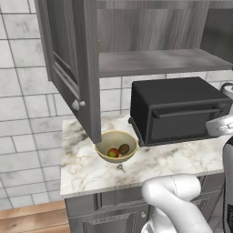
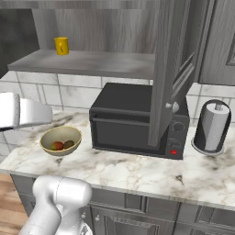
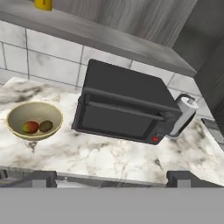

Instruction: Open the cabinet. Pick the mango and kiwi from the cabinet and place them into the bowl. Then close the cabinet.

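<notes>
Mango point(image 1: 113, 153) and kiwi point(image 1: 124, 149) lie touching in the bowl point(image 1: 104, 141) on the marble bench point(image 1: 182, 161), beside the toaster oven point(image 1: 177, 109). Both cabinet point(image 1: 150, 61) doors stand open. Pincer point(image 3: 112, 177) fingertips sit wide apart, gripping nothing.

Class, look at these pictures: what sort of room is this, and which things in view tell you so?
Most likely a kitchen. A marble-look counter carries a black toaster oven and a paper towel roll, a bowl holds fruit, and a grey wood-grain cabinet hangs open over a tiled wall.
</notes>
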Available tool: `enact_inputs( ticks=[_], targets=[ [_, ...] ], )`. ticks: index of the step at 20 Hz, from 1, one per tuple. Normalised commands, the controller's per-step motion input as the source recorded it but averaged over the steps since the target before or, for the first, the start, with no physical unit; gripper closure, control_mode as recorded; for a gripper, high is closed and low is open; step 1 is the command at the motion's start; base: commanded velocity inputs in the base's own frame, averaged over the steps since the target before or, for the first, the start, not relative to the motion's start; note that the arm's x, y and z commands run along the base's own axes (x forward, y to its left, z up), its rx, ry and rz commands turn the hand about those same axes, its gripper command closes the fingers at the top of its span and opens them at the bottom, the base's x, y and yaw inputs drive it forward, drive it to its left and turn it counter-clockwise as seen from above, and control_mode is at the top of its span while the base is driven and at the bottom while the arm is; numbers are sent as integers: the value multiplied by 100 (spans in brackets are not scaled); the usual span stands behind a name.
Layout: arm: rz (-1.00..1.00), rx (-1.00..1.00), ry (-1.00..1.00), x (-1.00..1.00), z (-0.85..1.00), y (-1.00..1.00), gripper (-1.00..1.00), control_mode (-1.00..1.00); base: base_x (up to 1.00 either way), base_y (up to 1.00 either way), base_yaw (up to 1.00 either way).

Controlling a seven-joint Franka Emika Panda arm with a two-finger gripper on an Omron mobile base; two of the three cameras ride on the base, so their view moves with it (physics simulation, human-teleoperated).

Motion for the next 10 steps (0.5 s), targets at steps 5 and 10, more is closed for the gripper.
enact_inputs(
  ticks=[5, 10],
  targets=[
    [-13, 3, 0, -38, 8, -32, -100, -100, 0, 0, 0],
    [-8, 2, 0, -19, 4, -35, -100, -100, 0, 0, 0]
  ],
)
